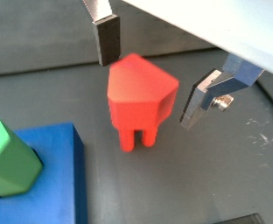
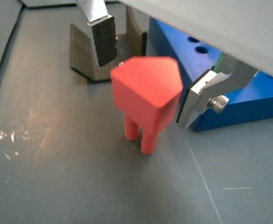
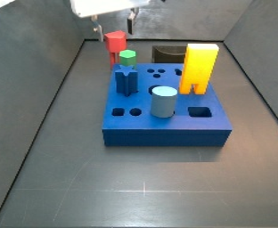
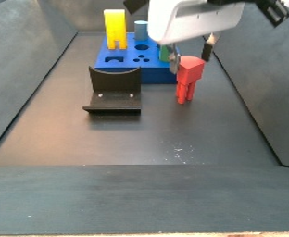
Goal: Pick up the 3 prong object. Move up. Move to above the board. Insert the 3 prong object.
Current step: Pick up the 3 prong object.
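The 3 prong object (image 1: 139, 94) is a small red block standing upright on its prongs on the dark floor, beside the board; it shows in both wrist views (image 2: 147, 92) and both side views (image 3: 114, 41) (image 4: 188, 78). My gripper (image 1: 149, 92) is lowered over it and open, with one silver finger (image 1: 108, 39) on each side of the red top and a small gap at each. The gripper also shows in the views (image 2: 150, 87) (image 3: 120, 25) (image 4: 193, 46). The board (image 3: 166, 125) is a thick blue block with holes (image 4: 137, 61) (image 2: 227, 87) (image 1: 57, 171).
On the board stand a tall yellow block (image 3: 201, 68), a green peg, a dark blue peg (image 3: 127, 71) and a pale blue cylinder (image 3: 164, 101). A dark bracket (image 3: 169, 54) sits behind the board. The fixture (image 4: 114, 90) stands on the floor beside the red block. Grey walls enclose the floor.
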You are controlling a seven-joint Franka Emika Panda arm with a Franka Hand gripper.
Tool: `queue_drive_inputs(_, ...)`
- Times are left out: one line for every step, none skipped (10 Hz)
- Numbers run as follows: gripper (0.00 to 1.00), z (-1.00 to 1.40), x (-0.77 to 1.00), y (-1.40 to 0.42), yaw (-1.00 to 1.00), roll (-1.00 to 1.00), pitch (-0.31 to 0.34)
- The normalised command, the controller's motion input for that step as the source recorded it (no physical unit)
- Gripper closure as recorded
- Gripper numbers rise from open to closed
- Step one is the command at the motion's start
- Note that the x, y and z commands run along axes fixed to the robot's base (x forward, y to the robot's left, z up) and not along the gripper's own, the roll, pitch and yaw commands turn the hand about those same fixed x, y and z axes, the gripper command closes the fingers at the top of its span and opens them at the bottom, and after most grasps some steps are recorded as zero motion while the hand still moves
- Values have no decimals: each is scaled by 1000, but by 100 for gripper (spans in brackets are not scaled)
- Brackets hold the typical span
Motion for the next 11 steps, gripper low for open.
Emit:
queue_drive_inputs(0,-706,0,-17,154,54,-66)
queue_drive_inputs(0,-260,0,-9,17,0,-20)
queue_drive_inputs(0,-43,-3,0,0,-49,-63)
queue_drive_inputs(0,0,0,0,0,0,0)
queue_drive_inputs(100,0,0,0,0,0,0)
queue_drive_inputs(100,0,0,0,0,0,0)
queue_drive_inputs(100,0,0,0,0,0,0)
queue_drive_inputs(100,0,0,0,0,0,0)
queue_drive_inputs(100,0,0,0,0,0,0)
queue_drive_inputs(100,0,0,0,0,0,0)
queue_drive_inputs(100,0,0,0,0,0,0)
